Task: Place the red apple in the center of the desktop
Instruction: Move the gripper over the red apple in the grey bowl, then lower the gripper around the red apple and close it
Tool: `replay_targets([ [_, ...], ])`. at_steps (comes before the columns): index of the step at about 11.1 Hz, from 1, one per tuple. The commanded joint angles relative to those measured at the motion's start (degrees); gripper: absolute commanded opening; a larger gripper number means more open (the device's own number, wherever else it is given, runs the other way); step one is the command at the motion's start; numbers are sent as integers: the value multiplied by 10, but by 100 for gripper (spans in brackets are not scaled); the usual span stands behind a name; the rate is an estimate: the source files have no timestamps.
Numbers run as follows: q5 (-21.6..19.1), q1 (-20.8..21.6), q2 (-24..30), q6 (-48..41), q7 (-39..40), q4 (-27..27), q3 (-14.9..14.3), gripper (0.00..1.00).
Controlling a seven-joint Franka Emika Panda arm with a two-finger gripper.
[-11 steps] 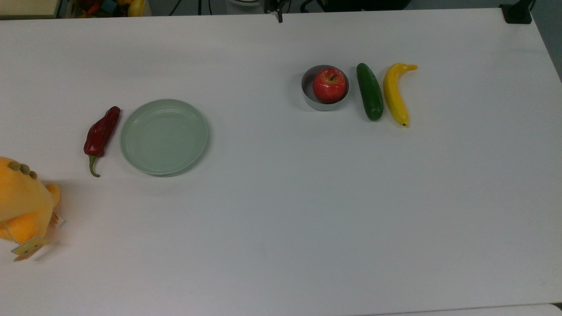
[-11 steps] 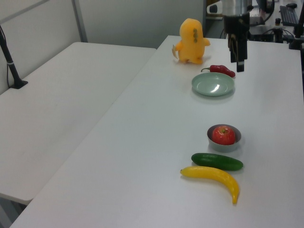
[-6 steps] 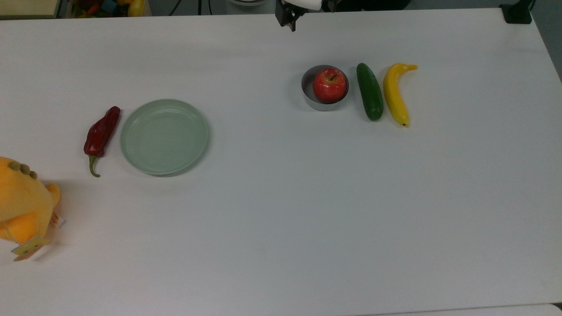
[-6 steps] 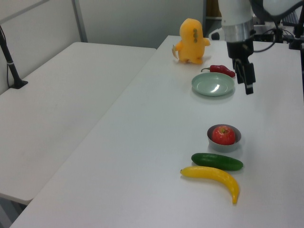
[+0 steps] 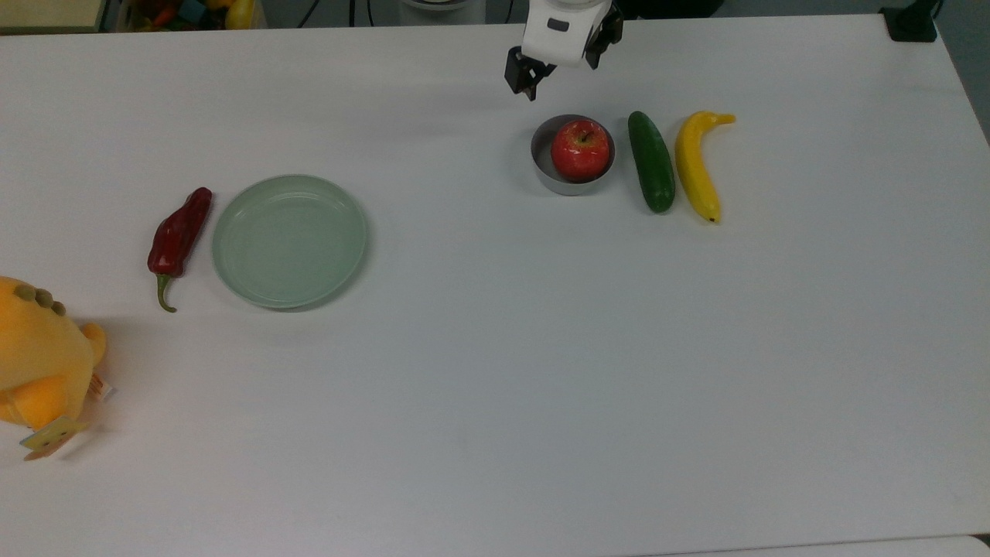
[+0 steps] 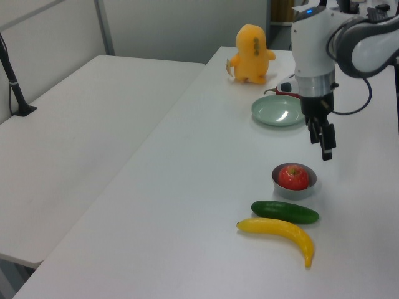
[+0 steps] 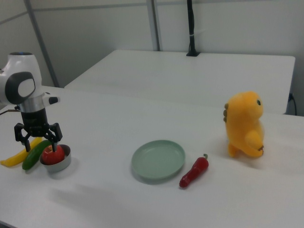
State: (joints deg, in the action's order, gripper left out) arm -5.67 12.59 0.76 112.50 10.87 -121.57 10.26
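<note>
The red apple (image 5: 580, 149) (image 6: 293, 177) (image 7: 52, 154) sits in a small grey bowl (image 5: 545, 176) (image 6: 275, 185) on the white desktop (image 5: 495, 371). My gripper (image 5: 563, 73) (image 6: 320, 142) (image 7: 38, 137) hangs open just above the apple and apart from it. In the top view it is slightly nearer the top edge than the bowl. In the right view one of its spread fingers stands in front of the apple's top and the other to the left of the apple, with nothing between them.
A green cucumber (image 5: 651, 161) and a yellow banana (image 5: 694, 166) lie beside the bowl on the top view's right. A pale-green plate (image 5: 289, 240), a dark-red chili (image 5: 179, 232) and an orange plush toy (image 5: 39, 363) are on the top view's left.
My gripper has come in from the table's far edge toward the bowl and dropped lower. The apple and the other objects have not moved.
</note>
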Motion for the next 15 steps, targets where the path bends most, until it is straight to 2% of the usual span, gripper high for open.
replay_targets([
  [1, -8, 4, -7, 84, 6, -30, 0, 100],
  [4, -7, 5, -16, 183, 6, -61, 9, 100],
  [10, -1, 5, -43, 231, 6, -61, 23, 100],
  [14, 37, 5, -56, 255, 3, -61, 26, 99],
  [15, 50, 5, -59, 256, 3, -61, 27, 91],
])
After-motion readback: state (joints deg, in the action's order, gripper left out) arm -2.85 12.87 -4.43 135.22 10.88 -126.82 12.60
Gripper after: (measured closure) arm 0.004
